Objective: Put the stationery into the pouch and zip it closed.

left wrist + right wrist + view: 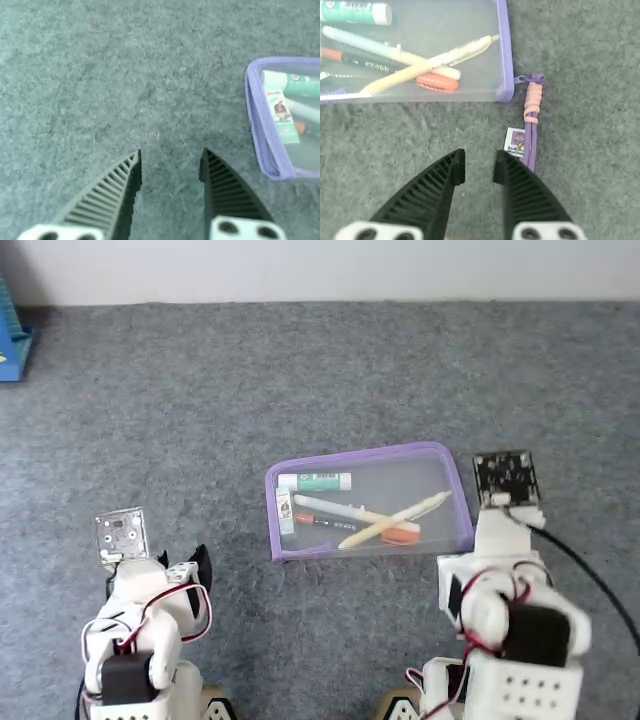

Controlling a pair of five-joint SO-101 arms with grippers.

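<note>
Since every piece of stationery we can see lies inside it, we judge the loading step complete. The pouch lies flat at mid-table, between the two arms, its long side across them.

**Contents, read through the clear wall**
- glue stick, along the far edge
- pale pen and yellow pen, crossed over each other
- dark pen, beneath them
- orange piece, just beside the near edge
- flat packet, at the end nearest the left arm

**Zip**
The zip pull sits at the pouch corner nearest the right arm. From it a pink coil and a purple strap trail over the table toward that arm, with a small tag touching the strap. We judge that a pull parked at this end corner points to a zip run fully home. We cannot see the teeth, so we cannot confirm closure.

**Grippers**
The left gripper hangs over bare table beside the pouch's end, jaws spread and holding nothing. The right gripper hangs just short of the near edge, beside the strap, jaws parted by a narrower gap, also holding nothing. We read this placement as one arm positioned to steady the pouch and the other to work the pull, should either be needed.
</note>
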